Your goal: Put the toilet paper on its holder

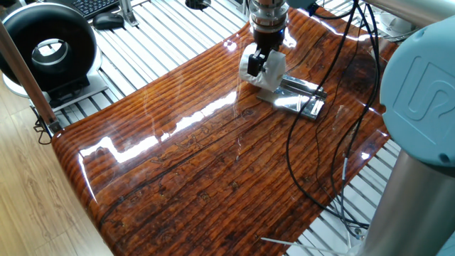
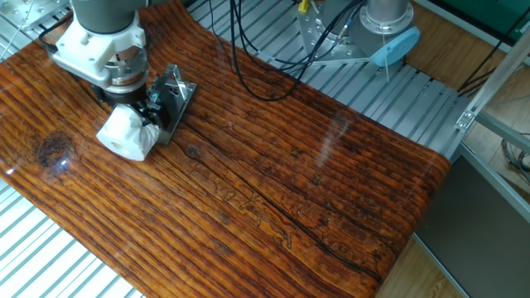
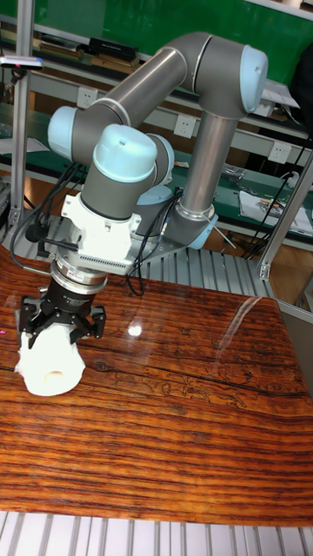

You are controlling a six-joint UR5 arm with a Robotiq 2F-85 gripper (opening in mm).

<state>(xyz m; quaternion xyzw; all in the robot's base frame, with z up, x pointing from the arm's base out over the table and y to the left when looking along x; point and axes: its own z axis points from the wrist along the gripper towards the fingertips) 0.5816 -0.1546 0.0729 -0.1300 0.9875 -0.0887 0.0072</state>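
The toilet paper (image 1: 274, 71) is a white roll held just above the wooden table at its far side. My gripper (image 1: 257, 65) comes down from above and is shut on it, black fingers squeezing its sides. The roll (image 2: 122, 139) is pressed against one end of the holder (image 2: 175, 93), a shiny silver bracket lying flat on the table (image 2: 273, 182). In one fixed view the holder (image 1: 300, 97) extends right of the roll. In the tall view the roll's core faces the camera (image 3: 52, 369) under the gripper (image 3: 59, 334), and the holder is hidden.
Black cables (image 1: 298, 142) trail across the table on the holder's side. A round black device (image 1: 48, 50) stands off the table on the slatted bench. The arm's base (image 2: 385, 21) rises beyond the far edge.
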